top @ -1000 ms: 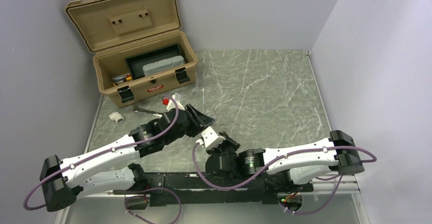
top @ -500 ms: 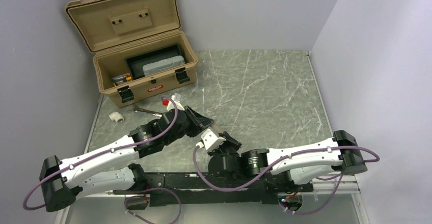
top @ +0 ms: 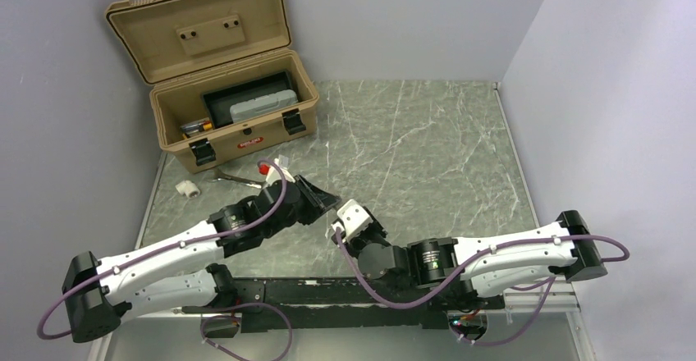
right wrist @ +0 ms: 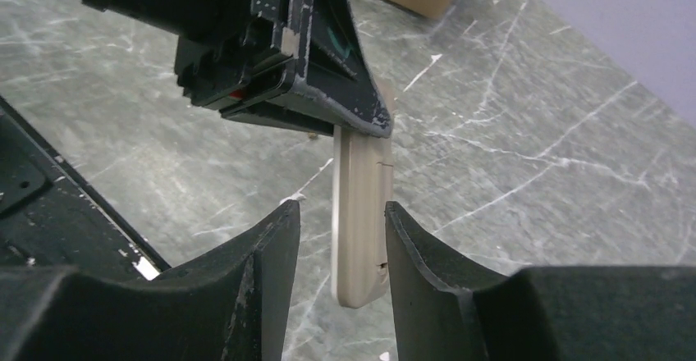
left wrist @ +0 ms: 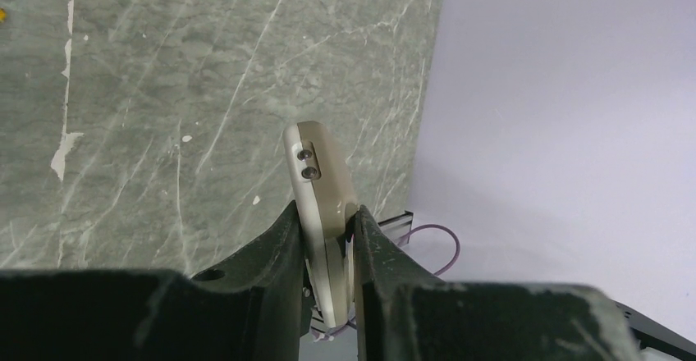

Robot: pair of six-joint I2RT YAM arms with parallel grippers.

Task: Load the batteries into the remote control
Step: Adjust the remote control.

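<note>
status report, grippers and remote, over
Left gripper shut on remote control. Right gripper open, remote's free end between its fingers, not gripped. Neither holds anything else.

Brightly and evenly lit from overhead. Softly shaded inside the case [top: 271, 131] and along the near edge of the table [top: 427, 139]. Sharp throughout from the top. Blurred up close in the wrist views, on the left fingers [left wrist: 271, 254] and right fingers [right wrist: 263, 271]. Crisper farther out, on the remote [right wrist: 361, 213] and the table veins.
</note>
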